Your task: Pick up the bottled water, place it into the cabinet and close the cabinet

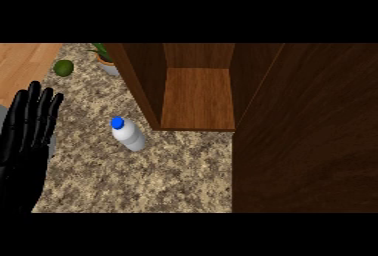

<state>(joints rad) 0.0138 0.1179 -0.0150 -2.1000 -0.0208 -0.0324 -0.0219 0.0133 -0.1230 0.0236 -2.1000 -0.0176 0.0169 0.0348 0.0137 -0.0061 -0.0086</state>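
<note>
Speckled granite counter, matt; dark wood cabinet (lighter shelf); translucent plastic bottle, glossy blue cap.

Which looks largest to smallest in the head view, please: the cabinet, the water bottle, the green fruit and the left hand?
1. cabinet
2. left hand, though nearness to the camera enlarges it
3. water bottle
4. green fruit, farther from the camera, so its rank is less sure

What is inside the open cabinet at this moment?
The cabinet shows only a bare wooden shelf. The bottled water stands outside it on the counter. The open door covers whatever is at its right.
</note>
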